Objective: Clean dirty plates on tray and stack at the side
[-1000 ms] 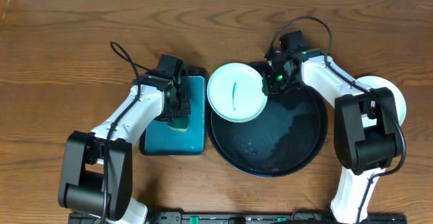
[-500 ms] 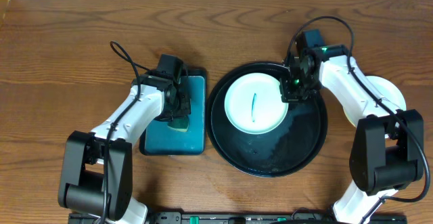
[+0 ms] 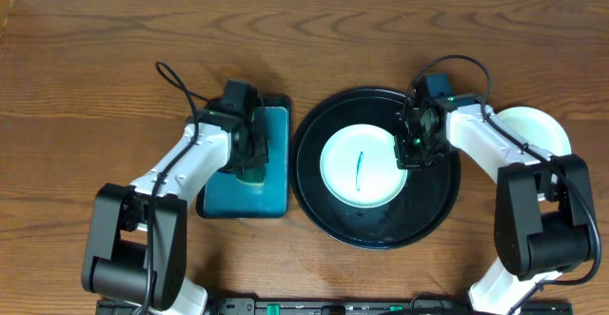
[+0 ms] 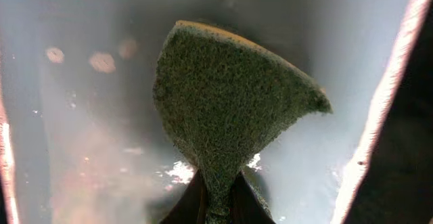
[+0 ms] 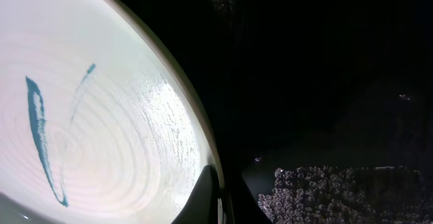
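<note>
Now right gripper [image 3: 410, 149] pinches rim of marked plate [image 3: 360, 166], plate flat to its left, inside tray [image 3: 438, 206]. Likely light, stiff, slick plastic; rim is best hold. Left gripper [image 3: 249, 159] clamps sponge [image 4: 230, 109].

ovhd top-down, far | wrists close-up | R shares plate [image 3: 360, 167] w/ ovhd

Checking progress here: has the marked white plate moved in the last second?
Yes. The plate went right and toward the robot, from overhanging the black tray's left rim to fully inside it.
</note>
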`<control>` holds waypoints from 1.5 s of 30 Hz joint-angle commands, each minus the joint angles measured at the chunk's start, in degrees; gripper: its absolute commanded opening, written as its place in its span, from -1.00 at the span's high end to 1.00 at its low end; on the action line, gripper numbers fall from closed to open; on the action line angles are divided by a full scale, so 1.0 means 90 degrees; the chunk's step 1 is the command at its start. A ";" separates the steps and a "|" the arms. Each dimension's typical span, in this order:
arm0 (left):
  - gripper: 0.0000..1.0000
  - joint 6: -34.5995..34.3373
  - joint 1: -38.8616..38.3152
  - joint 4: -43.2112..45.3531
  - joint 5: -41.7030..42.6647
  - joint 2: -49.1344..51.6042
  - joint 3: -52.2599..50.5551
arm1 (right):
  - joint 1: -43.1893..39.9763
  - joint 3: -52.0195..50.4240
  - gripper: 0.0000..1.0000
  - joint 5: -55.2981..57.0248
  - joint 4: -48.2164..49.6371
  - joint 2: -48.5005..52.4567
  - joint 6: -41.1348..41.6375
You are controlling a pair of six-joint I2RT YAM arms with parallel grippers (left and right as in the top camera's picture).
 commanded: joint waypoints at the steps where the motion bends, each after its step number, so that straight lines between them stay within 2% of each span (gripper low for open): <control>1: 0.84 0.0053 0.0027 0.0102 -0.0075 0.0007 -0.0350 | 0.0032 -0.0243 0.98 0.0134 0.0066 0.0165 0.0000; 8: 0.85 0.0056 0.0027 0.0100 -0.0073 -0.0197 -0.0376 | 0.0032 -0.0243 0.98 0.0134 0.0160 0.0165 0.0000; 20: 0.85 0.0056 0.0027 0.0024 -0.0075 -0.1440 -0.0248 | 0.0032 -0.0243 0.98 0.0134 0.0158 0.0165 0.0000; 30: 0.85 0.0051 0.0027 0.0172 -0.0075 -0.1093 -0.0491 | 0.0032 -0.0243 0.98 0.0131 0.0168 0.0165 0.0000; 41: 0.85 0.0029 0.0027 0.0410 -0.0073 -0.0075 -0.0597 | 0.0032 -0.0243 0.98 0.0131 0.0163 0.0165 0.0000; 45: 0.85 0.0032 0.0027 0.0406 -0.0070 -0.0100 -0.0576 | 0.0032 -0.0243 0.98 0.0131 0.0163 0.0165 0.0000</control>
